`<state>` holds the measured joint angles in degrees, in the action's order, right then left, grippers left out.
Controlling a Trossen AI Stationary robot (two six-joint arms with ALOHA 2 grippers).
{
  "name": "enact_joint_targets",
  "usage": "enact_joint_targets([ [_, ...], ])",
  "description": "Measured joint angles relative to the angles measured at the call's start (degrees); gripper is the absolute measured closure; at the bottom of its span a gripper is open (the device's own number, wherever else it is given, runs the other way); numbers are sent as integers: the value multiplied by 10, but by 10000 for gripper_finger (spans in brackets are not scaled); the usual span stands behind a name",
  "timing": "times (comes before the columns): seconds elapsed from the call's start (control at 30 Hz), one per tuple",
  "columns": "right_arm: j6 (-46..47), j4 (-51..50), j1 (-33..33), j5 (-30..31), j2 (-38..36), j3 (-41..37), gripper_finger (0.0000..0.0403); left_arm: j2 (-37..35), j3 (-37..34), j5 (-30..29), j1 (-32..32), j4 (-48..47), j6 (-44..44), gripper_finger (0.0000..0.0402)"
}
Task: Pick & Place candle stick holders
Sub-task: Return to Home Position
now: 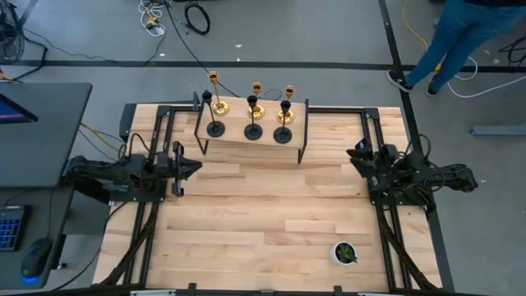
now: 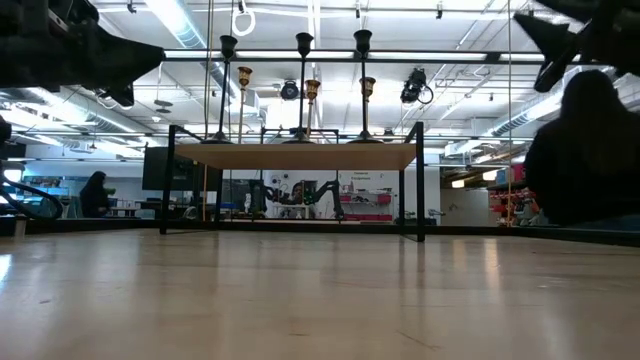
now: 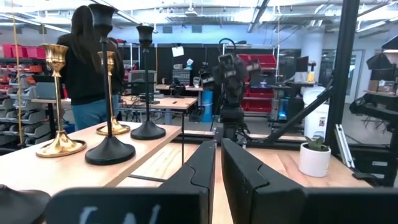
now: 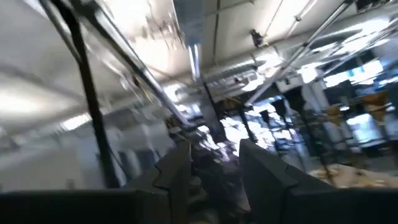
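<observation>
Candle holders sorted by colour on the shelf, arms parked aside.
Black candle holders (image 1: 253,130) line up before gold candle holders (image 1: 256,89) on the shelf (image 1: 232,140). Left pincer (image 1: 194,167) is clenched and empty, right pincer (image 1: 354,153) released, both at the desk (image 1: 271,222) edges, likely to avoid knocks.

Person (image 1: 448,41) beyond the shelf (image 1: 267,141): upper body cut off by frame edge. At shelf end, one black candle stick holder (image 3: 18,202) shows base rim only; rest cut off.
</observation>
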<state>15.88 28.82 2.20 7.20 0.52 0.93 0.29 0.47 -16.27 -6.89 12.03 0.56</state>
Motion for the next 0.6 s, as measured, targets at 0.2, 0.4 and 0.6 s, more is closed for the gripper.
enact_joint_targets([
  [0.2,-118,-151,0,39,0,0,266,-3,0,0,27,5,0,369],
  [0.4,-51,-260,0,65,8,0,266,-3,0,-1,31,4,0,369],
  [0.6,-64,-264,0,53,15,0,266,-3,0,0,56,1,0,369],
])
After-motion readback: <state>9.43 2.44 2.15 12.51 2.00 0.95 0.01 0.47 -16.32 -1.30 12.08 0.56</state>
